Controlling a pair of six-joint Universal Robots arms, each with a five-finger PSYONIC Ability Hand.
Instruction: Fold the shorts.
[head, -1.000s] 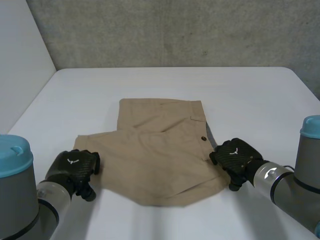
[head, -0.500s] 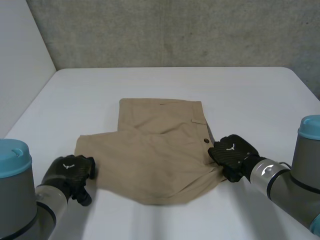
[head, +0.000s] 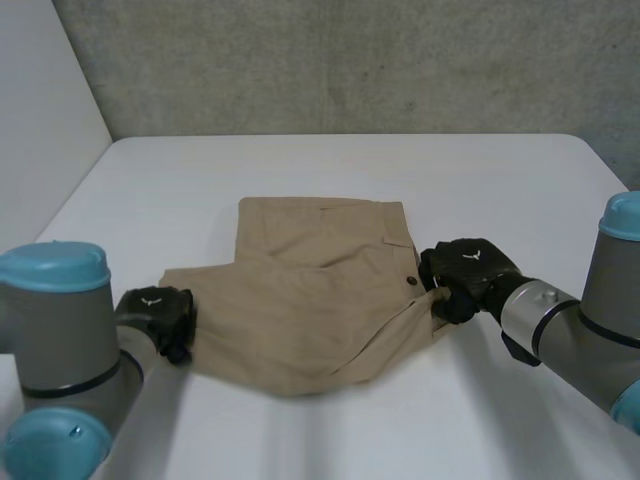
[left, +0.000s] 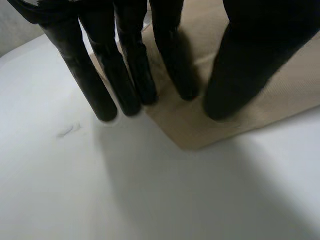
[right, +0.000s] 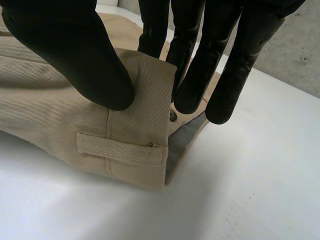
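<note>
Across your white desk (head: 330, 165), the tan shorts (head: 300, 300) lie near the middle. At their 3 o'clock your right hand (head: 465, 275) pinches the lifted waistband between thumb and fingers (right: 192, 75). At their 8 o'clock your left hand (head: 158, 312) sets straight fingers (left: 134, 75) on a leg corner, grasping nothing.

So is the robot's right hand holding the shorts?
Yes, the right hand pinches the shorts at the waistband, thumb on one side, fingers on the other.
</note>
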